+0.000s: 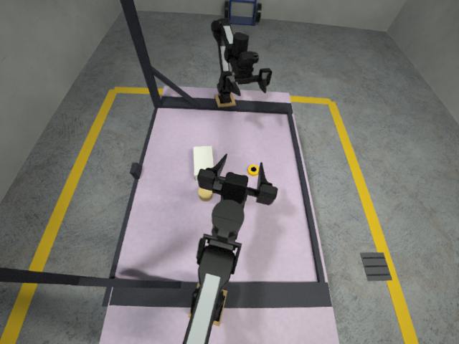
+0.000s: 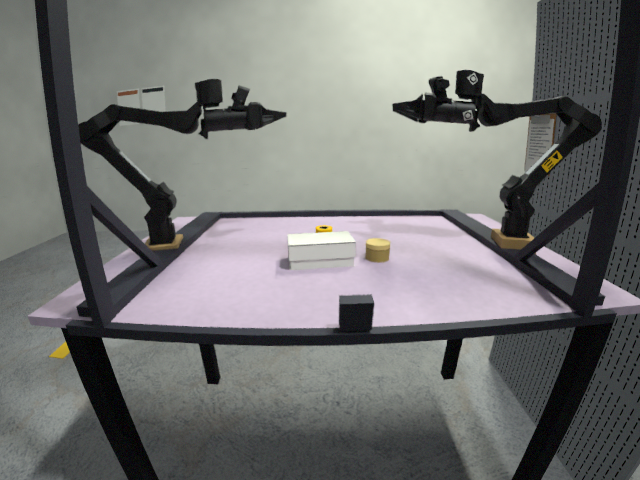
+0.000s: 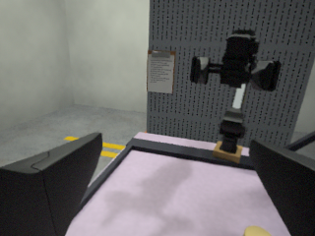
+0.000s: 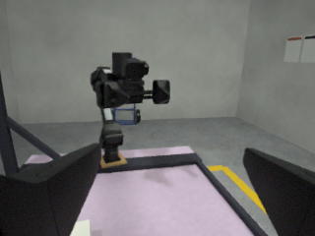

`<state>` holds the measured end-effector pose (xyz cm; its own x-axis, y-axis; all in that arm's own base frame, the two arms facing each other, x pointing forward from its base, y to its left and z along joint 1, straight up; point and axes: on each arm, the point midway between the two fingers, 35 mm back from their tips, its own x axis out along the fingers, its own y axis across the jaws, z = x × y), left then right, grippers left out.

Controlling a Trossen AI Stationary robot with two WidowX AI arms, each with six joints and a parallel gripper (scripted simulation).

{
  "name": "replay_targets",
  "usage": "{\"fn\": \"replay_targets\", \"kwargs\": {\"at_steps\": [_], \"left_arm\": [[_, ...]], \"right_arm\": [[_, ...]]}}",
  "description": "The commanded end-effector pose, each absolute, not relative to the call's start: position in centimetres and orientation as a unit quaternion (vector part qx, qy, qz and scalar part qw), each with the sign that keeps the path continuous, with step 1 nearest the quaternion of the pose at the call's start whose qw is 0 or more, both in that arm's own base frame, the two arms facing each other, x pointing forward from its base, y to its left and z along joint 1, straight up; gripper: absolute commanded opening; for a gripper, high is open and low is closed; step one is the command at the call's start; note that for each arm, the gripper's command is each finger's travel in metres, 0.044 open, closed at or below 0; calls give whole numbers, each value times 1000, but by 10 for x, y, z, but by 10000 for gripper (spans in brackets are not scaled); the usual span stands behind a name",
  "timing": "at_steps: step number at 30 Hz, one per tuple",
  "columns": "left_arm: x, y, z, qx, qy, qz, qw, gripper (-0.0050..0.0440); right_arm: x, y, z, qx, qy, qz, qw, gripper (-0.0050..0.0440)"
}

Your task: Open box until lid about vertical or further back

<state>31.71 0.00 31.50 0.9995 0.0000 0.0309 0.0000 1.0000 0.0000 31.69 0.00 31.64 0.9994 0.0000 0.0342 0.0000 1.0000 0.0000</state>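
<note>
Right gripper [image 1: 244,158] [image 2: 395,107] [image 3: 237,71] [image 4: 172,147], open like our left gripper [image 1: 252,92] [image 2: 285,114] [image 3: 176,143] [image 4: 150,97], could tip the closed white box [image 1: 203,157] [image 2: 321,250] [image 4: 83,228] if we yank against its hidden magnets.

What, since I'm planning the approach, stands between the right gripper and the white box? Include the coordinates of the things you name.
Nothing visible blocks a descent from above. Low down, the tan round container [image 1: 205,194] [image 2: 377,251] [image 3: 257,231] stands beside the white box [image 1: 203,157] [image 2: 320,250] [image 4: 82,229], towards the right arm's base; the right gripper [image 1: 243,159] [image 2: 393,107] [image 3: 224,74] [image 4: 173,152] would likely need to clear it.
</note>
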Motion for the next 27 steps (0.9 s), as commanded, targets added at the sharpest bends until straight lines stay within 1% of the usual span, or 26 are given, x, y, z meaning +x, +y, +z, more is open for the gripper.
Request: {"fn": "replay_targets", "kwargs": {"at_steps": [1,17,22,27], "left_arm": [[316,0,323,0,-25,0,1000,440],[316,0,323,0,-25,0,1000,440],[339,-11,314,-9,-2,-7,1000,320],[385,-44,282,-20,50,-25,998,200]], "right_arm": [[316,0,323,0,-25,0,1000,440],[316,0,323,0,-25,0,1000,440],[335,14,293,4,5,16,1000,320],[363,50,233,5,56,56,997,200]]}}
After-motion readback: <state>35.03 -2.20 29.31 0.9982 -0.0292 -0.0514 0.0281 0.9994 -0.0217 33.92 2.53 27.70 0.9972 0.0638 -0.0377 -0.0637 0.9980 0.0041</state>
